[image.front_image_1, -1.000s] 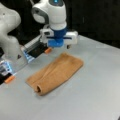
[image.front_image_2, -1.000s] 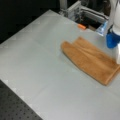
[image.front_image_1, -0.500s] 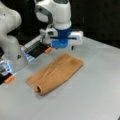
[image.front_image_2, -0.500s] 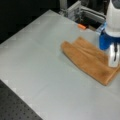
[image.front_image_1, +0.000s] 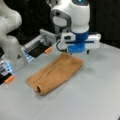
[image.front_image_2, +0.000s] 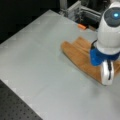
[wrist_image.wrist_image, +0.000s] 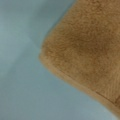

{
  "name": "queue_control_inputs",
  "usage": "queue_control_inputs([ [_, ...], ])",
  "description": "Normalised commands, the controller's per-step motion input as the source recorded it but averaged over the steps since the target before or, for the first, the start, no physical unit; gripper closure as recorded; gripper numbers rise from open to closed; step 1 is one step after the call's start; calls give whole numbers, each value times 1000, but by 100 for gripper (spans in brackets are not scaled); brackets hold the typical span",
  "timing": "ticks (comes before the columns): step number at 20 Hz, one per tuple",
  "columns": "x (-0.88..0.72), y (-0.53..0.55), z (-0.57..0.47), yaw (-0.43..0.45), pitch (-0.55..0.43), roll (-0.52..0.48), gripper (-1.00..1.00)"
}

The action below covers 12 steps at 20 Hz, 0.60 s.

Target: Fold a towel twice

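The tan-brown towel (image.front_image_1: pixel 56 73) lies flat on the grey table, folded into a long strip with a rolled fold at its near-left end. In a front view it shows as the towel (image.front_image_2: pixel 77 53), running from the centre to the right. My gripper (image.front_image_1: pixel 78 52) hangs just above the towel's far right end, and its white and blue body covers that end in a front view, at the gripper (image.front_image_2: pixel 107 75). The wrist view shows one rounded corner of the towel (wrist_image.wrist_image: pixel 85 50) close below, with bare table to its left. No fingers show in the wrist view.
A white robot base (image.front_image_1: pixel 10 37) stands at a front view's left. Behind the towel lies a metal rail (image.front_image_1: pixel 37 46) with orange tabs (image.front_image_1: pixel 48 50). One more orange tab (image.front_image_2: pixel 82 26) lies just beyond the towel. The grey table (image.front_image_2: pixel 37 57) spreads wide to the left.
The arm has moved along the towel toward its far right end. The towel itself has not shifted.
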Motion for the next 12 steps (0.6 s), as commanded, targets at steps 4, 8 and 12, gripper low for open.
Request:
queue_control_inputs([
  [4,212,197,-50,26,150,-133,-100],
  [8,110,142,-34,14,152,-129,-100],
  [12,-22,127,-131,60,168,-99,-100],
])
